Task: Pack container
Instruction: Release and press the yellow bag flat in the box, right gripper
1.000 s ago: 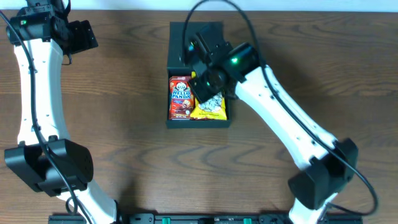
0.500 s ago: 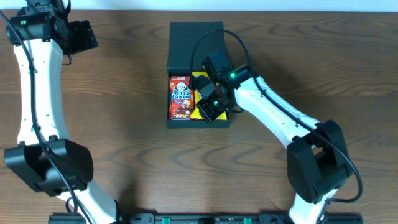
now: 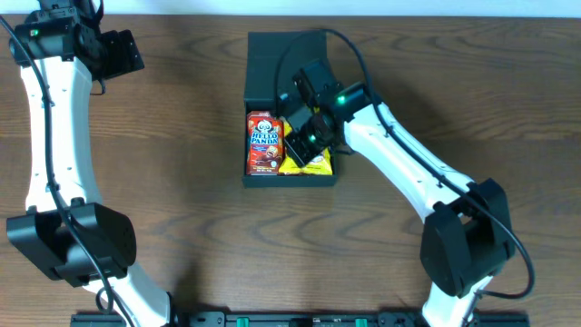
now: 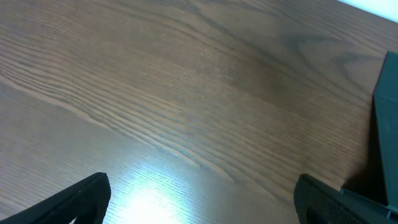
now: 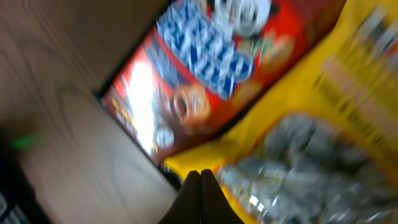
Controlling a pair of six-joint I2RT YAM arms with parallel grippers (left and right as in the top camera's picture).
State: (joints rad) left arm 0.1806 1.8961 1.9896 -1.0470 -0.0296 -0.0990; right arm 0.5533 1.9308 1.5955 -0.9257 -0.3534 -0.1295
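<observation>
The container (image 3: 260,84) is a dark shallow box at the table's middle back, with its flap lid lying open behind it. In it lie a red Hello Panda pack (image 3: 264,143) on the left and a yellow snack pack (image 3: 313,164) on the right. My right gripper (image 3: 296,141) is shut and held above the box. In the right wrist view its closed tips (image 5: 200,175) sit at the yellow pack's (image 5: 311,118) edge beside the red pack (image 5: 211,68), with nothing between them. My left gripper (image 3: 118,53) hangs open at the far back left over bare wood (image 4: 202,200).
The right arm (image 3: 408,173) crosses the table diagonally from the front right to the box. The left arm (image 3: 54,136) runs along the left side. The left wrist view shows the container's dark edge (image 4: 388,124) at its right border. Brown wood table (image 3: 182,227) surrounds the box.
The right gripper, still shut, dipped towards the front of the box over the yellow pack, then drew back a little towards the middle. The left arm has not moved.
</observation>
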